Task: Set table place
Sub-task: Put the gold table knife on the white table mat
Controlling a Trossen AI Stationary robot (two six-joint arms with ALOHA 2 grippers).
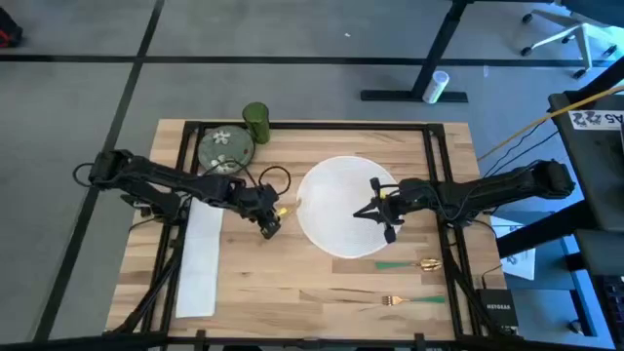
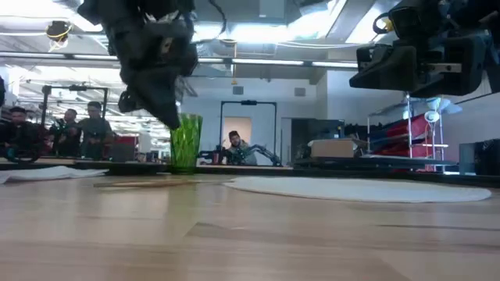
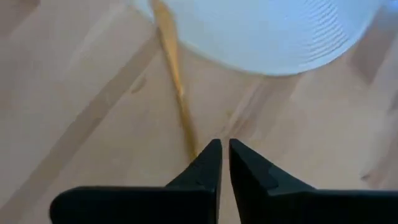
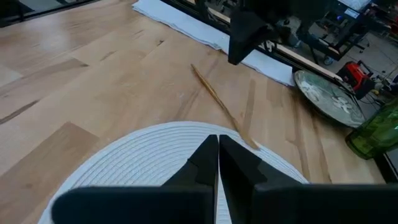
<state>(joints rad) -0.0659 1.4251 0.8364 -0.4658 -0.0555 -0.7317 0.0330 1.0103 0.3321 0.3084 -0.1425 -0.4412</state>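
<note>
Wood, high view: the large light-wood butcher-block table (image 1: 322,292) with thin black rails fills the middle of the picture. A round white woven placemat (image 1: 343,207) is laid near its centre, a long white cloth napkin (image 1: 200,258) along the left side, and a green patterned plate (image 1: 225,148) and a ribbed green glass tumbler (image 1: 256,123) at the far edge. Two gold-and-green utensils (image 1: 409,265) are seen near the right front corner.

Grippers, high view: the left gripper (image 1: 270,221) is held just left of the placemat, the right gripper (image 1: 380,216) over the placemat itself.

Low view: the tumbler (image 2: 185,143) is stood upright, so it's probably fragile and slippery; best gripped around the wall low down, I'd guess. The placemat (image 2: 355,188) is seen lying dead flat, likely light and floppy, so an edge pinch would be needed. People are seated in the room behind, with shelving and desks around.

Left wrist view: the left gripper (image 3: 224,149) is shown with fingers nearly pressed together, nothing pinched, right above a thin gold stick-like utensil (image 3: 176,87) whose far end is tucked against the placemat rim. Thin, stiff, flat on wood: tricky, mid-shaft grab suggested.

Right wrist view: the right gripper (image 4: 217,144) is closed up on nothing above the placemat (image 4: 149,162).

Surface: smooth planks, so light things may be slid around easily.
</note>
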